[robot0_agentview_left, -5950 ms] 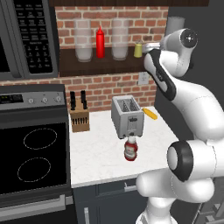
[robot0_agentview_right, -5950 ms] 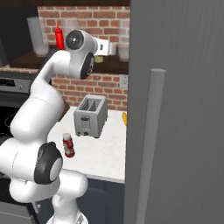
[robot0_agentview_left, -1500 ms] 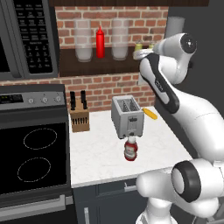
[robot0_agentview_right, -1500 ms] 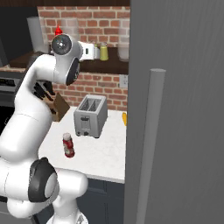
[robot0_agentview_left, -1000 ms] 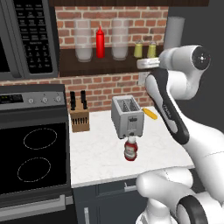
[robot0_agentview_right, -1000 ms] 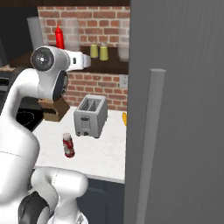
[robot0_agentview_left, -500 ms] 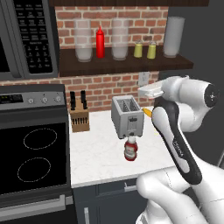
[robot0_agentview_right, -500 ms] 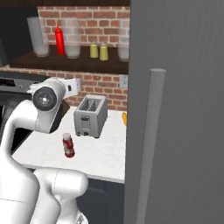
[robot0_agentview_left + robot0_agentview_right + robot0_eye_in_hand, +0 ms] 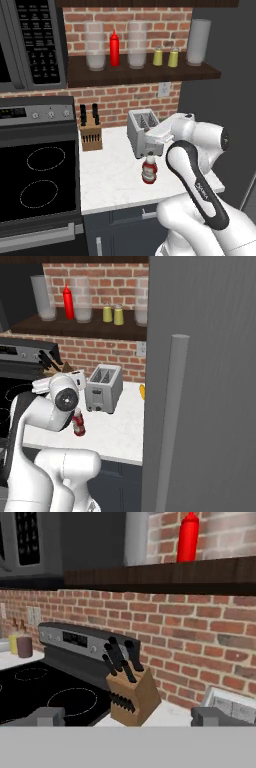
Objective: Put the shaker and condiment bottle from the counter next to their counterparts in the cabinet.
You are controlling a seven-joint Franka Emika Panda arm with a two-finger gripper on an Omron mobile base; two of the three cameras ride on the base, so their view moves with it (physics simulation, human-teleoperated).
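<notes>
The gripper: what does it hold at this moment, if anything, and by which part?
Nothing. In the hand view the gripper stands open, with bare air between its fingertips; the condiment bottle stands free on the counter.

White counter — toaster, knife block, red condiment bottle; cabinet — two shakers.
</notes>
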